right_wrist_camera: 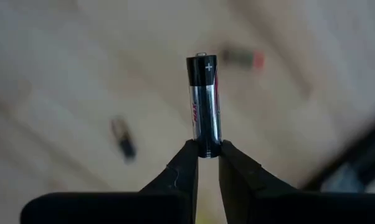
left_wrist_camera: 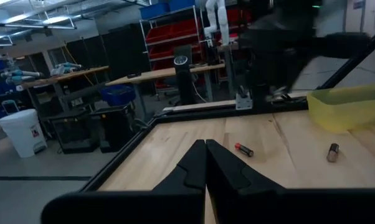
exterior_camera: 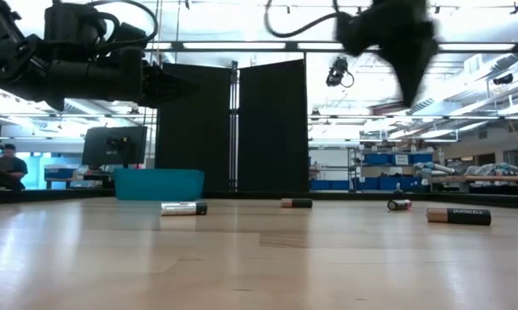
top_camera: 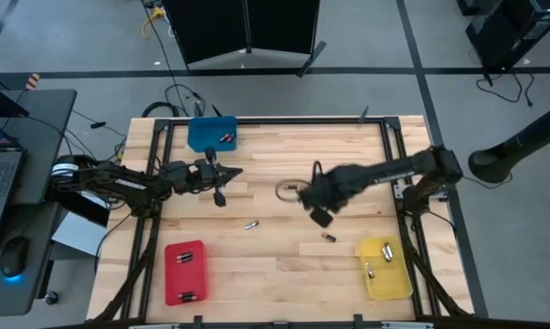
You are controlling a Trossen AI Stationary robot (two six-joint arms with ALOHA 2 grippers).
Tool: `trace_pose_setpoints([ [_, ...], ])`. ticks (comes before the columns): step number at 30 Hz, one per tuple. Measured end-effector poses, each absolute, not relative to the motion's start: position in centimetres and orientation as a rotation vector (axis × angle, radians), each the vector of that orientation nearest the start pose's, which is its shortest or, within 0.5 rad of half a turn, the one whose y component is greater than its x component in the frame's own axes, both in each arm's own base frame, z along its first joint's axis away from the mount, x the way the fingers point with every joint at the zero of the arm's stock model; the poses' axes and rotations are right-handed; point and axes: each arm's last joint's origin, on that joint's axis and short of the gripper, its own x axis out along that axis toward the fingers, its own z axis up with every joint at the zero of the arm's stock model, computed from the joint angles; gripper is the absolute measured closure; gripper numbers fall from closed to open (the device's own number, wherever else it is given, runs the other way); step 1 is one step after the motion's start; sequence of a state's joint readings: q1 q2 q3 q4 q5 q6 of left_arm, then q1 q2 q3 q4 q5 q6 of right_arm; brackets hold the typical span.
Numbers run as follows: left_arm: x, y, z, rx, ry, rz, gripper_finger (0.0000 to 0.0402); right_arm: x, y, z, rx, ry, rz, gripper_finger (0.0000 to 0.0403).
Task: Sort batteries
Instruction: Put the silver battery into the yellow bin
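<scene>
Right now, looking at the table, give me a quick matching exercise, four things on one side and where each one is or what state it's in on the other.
Things:
1. blue tray
2. red tray
3. yellow tray
4. right gripper

Place or state:
A. near right corner in the high view
B. shut on a battery, above the table's middle
C. far edge, left of centre
D. near left corner

Pairs: 1-C, 2-D, 3-A, 4-B

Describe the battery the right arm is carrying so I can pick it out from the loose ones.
Find the right tool above the middle of the wooden table. Pinched by its lower end between the fingertips is a black-and-silver battery, plus end pointing away. Unlike the others, it is lifted off the table, not lying flat.
</scene>
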State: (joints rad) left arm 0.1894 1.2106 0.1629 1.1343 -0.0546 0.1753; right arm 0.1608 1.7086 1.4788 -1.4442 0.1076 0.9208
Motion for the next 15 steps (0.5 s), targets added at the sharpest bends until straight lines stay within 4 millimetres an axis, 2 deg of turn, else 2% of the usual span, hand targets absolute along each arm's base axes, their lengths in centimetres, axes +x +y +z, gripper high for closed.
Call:
trace_pose_setpoints([
  [7, 19.7, 3.9, 18.2, 0.181, -0.083, 0.253, 0.0389, 26.2, 10.2, 25.2, 0.676, 1.693, -0.797, 0.0351],
  [11, 19.8, 4.0, 18.4, 0.181, -0.090, 0.253, 0.0389, 24.2, 12.7, 23.8, 0.757, 1.826, -0.857, 0.0351],
  [15, 19.8, 4.0, 18.4, 0.188, -0.089, 0.254, 0.0389, 23.0, 15.1, 22.9, 0.851, 1.888, -0.892, 0.0351],
])
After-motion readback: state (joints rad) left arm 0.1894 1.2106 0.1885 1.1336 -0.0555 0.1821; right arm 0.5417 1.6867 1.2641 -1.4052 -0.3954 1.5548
